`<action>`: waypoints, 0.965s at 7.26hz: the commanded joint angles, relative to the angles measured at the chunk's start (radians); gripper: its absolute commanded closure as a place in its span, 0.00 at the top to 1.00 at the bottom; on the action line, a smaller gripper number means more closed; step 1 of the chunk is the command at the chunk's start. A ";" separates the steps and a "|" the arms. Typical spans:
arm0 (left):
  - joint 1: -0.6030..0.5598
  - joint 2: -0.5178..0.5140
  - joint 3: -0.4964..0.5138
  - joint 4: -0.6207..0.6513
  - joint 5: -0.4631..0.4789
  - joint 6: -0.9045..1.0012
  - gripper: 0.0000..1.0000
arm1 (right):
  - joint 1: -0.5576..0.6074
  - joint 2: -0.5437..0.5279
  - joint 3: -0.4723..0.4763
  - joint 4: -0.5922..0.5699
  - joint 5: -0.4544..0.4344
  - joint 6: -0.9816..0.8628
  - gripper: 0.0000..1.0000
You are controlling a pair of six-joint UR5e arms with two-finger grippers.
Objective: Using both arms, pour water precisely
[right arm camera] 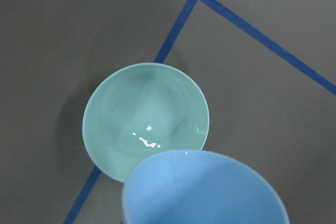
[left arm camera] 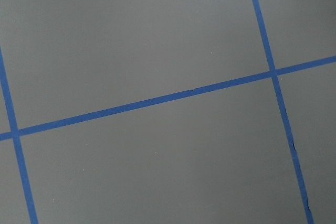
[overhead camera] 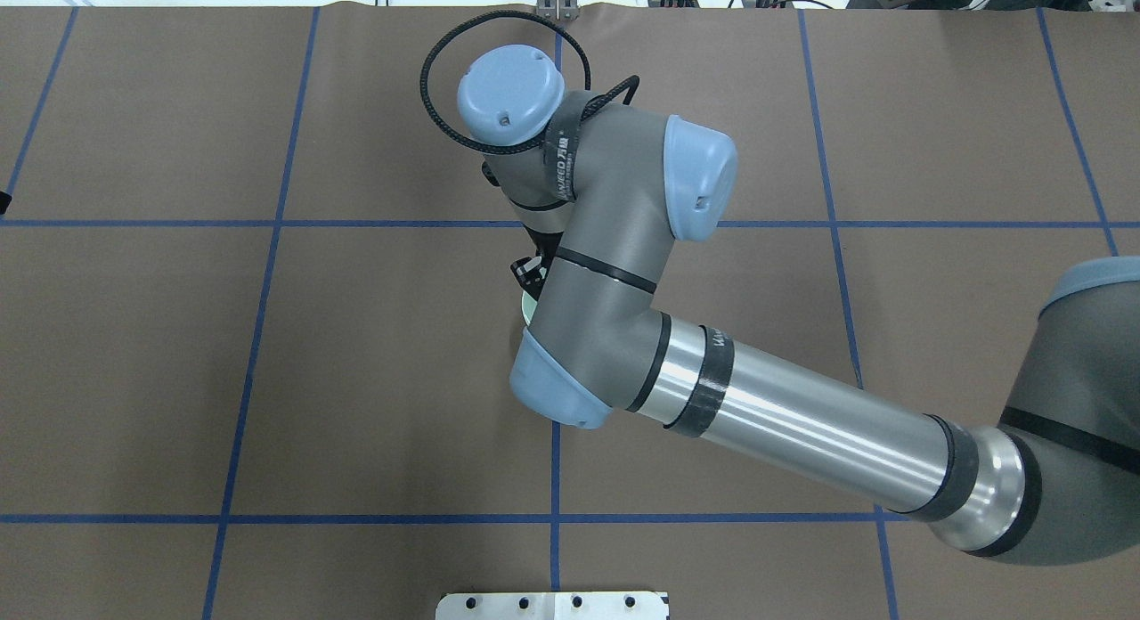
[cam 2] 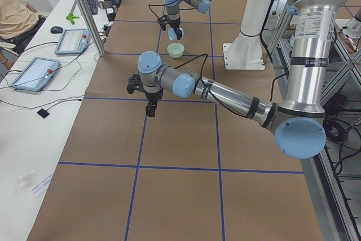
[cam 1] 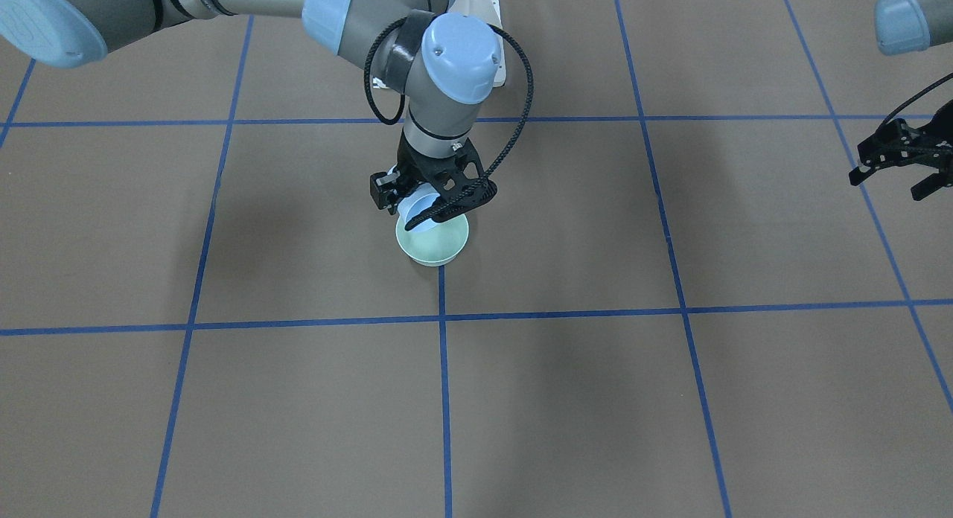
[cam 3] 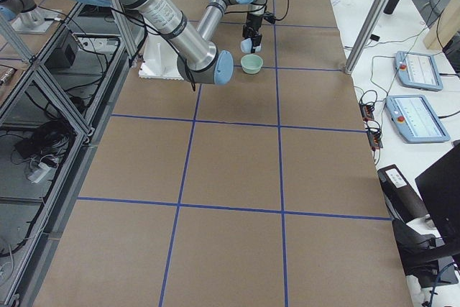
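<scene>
My right gripper [cam 1: 426,204] is shut on a light-blue cup [cam 1: 415,213] and holds it tilted just above the near rim of a mint-green bowl [cam 1: 435,244] on the brown table. In the right wrist view the cup [right arm camera: 205,195] sits at the bottom edge, over the bowl [right arm camera: 131,114]. Water [right arm camera: 148,141] shows in the bowl as a faint sheen with small white glints. My left gripper [cam 1: 897,174] hangs open and empty far off to the side, above bare table. In the overhead view the right arm hides the cup and all but a sliver of the bowl [overhead camera: 527,312].
The brown table cover [cam 1: 298,399] carries a grid of blue tape lines [cam 1: 443,399]. The white pedestal base [cam 2: 245,55] stands behind the bowl. Control tablets [cam 3: 417,116] and cables lie on the white side table.
</scene>
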 commanded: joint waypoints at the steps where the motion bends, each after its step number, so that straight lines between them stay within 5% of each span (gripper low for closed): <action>1: 0.002 -0.001 -0.004 0.000 0.000 -0.016 1.00 | 0.021 -0.095 0.158 0.099 -0.016 0.204 0.00; 3: 0.002 -0.001 -0.005 0.000 -0.002 -0.016 1.00 | 0.028 -0.141 0.265 0.099 -0.166 0.451 0.00; 7: 0.000 0.000 -0.009 -0.002 -0.021 -0.017 1.00 | 0.090 -0.270 0.266 0.090 -0.518 0.880 0.00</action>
